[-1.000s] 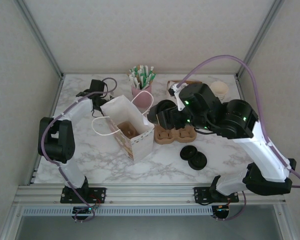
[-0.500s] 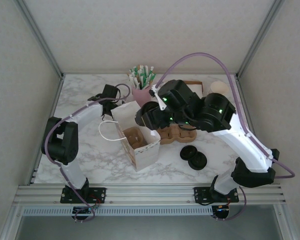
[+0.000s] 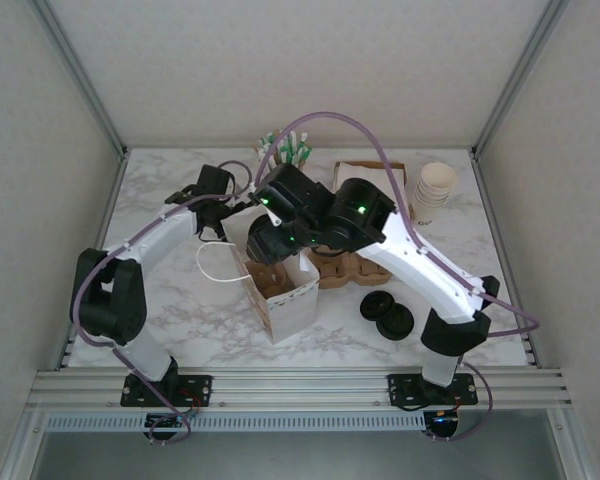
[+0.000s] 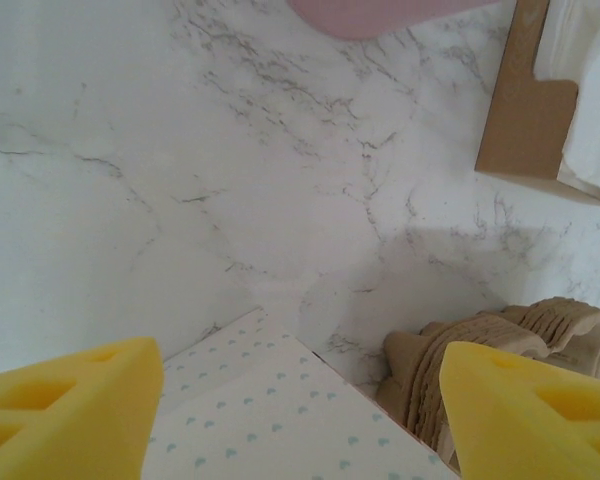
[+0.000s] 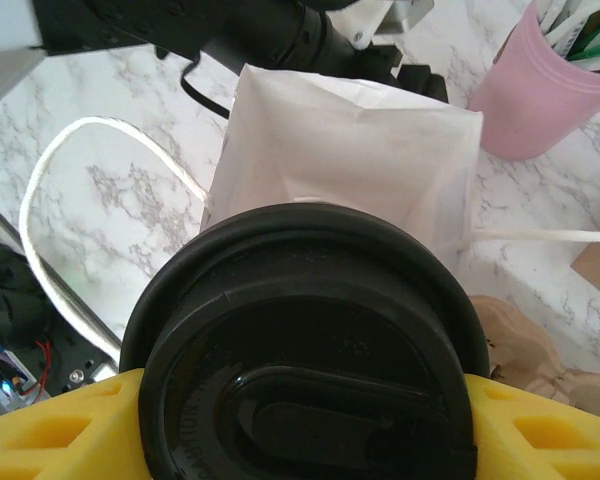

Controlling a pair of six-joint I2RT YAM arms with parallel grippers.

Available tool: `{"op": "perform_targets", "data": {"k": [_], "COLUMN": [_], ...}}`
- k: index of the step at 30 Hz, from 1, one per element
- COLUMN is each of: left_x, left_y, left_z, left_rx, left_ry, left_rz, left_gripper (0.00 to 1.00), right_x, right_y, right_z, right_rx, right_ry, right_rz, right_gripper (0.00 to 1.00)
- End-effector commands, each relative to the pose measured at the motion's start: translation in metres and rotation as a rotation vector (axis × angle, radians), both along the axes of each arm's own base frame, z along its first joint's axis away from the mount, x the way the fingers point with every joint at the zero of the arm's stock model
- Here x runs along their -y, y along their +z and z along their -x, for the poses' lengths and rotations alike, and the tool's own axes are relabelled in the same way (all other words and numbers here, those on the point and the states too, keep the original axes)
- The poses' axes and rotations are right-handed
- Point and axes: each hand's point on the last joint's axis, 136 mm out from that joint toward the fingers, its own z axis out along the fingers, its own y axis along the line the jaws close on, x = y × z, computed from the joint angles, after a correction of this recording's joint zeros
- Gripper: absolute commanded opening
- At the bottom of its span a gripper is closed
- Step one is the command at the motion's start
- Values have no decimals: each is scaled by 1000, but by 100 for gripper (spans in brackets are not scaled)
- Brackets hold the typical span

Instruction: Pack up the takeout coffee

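The cup, capped with a black lid, is held just above the open mouth of the bag, over the bag's far half. It is clamped from both sides by the right gripper, whose yellow fingers are pressed against the lid's rim. The bag's white far wall is seen beyond the cup in the right wrist view. Whether the cup touches the bag cannot be told.

The bag is stood upright on the marble table, and a brown carrier is seen inside it. A white handle is looped out to the bag's left.

The left gripper is placed at the bag's far left corner. Its fingers are spread wide and nothing is gripped between them. A white panel printed with small blue hearts, seemingly the bag's, is seen below the gap. Contact with it cannot be judged.

A pink pot of sticks is stood just behind the bag. A carrier stack is laid just to the bag's right. Two spare lids are laid farther right and nearer the arm bases. A cardboard box is set behind and to the right of the bag. A stack of paper cups is stood well apart from the bag, at the far right.
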Motion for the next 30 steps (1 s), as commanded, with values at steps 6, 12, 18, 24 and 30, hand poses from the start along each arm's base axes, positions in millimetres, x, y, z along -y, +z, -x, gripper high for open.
{"op": "perform_targets", "data": {"k": [6, 12, 18, 24, 30], "left_x": [-41, -43, -46, -47, -54], "left_y": [7, 3, -1, -7, -18], "left_z": [7, 14, 17, 18, 21], "left_rx": [3, -13, -22, -38, -67], "left_ry": [129, 122, 129, 135, 160], "left_rz": [-70, -67, -74, -82, -105], "left_gripper": [73, 72, 71, 70, 69], "right_x": [-10, -18, -23, -28, -30], "right_y": [-28, -56, -82, -103, -118], "right_z": [-14, -15, -15, -16, -23], "right_rx": [55, 32, 7, -22, -47], "right_ry": [9, 51, 85, 92, 72], "right_rz": [129, 198, 253, 281, 289], "right_gripper": [60, 58, 56, 55, 53]}}
